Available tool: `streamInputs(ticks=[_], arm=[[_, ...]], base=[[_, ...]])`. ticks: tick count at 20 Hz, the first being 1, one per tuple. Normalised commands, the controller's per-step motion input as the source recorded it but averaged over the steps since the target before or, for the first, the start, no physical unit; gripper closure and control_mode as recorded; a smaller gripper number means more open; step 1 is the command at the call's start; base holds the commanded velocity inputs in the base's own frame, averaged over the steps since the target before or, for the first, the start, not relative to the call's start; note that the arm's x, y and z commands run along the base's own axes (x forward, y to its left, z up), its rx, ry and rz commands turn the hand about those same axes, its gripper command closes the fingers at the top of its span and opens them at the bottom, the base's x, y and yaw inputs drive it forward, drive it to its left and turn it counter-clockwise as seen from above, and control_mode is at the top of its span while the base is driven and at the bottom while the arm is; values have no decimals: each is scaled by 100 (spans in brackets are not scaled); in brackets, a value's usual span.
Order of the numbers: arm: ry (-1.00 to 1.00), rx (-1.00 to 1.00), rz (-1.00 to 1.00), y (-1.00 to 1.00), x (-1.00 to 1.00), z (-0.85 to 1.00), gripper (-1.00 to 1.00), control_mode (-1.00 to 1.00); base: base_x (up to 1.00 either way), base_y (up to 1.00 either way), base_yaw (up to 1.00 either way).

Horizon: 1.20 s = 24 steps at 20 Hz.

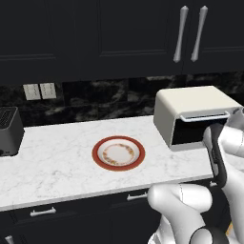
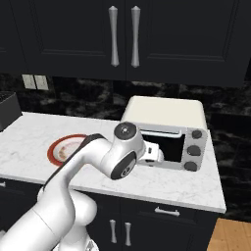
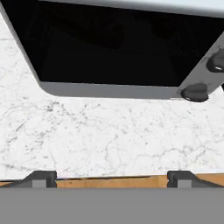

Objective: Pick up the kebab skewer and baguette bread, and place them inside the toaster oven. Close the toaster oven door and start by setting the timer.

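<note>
The toaster oven [image 3: 109, 48] sits on the tabletop [image 3: 109, 135] just ahead of the pincer [image 3: 112, 178], whose fingers stand wide and empty.

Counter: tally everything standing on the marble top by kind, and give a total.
Toaster oven: 1
Plate: 1, red rim, nothing on it
Slot toaster: 1, dark grey, at the far left
Total: 3
</note>
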Motion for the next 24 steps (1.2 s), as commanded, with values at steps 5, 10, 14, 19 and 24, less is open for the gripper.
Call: streamInputs(ticks=[5, 10, 14, 19, 24], arm=[[-1, -3, 0, -74, -38, 2, -100, -100], [-15, -6, 8, -74, -16, 2, -100, -100], [-41, -8, 21, -33, -8, 0, -100, -100], [-23, -8, 27, -46, 20, -3, -100, -100], [-13, -25, 19, -14, 21, 1, -100, -100]], base=[[0, 0, 0], [0, 0, 0], [0, 0, 0], [0, 0, 0], [0, 0, 0]])
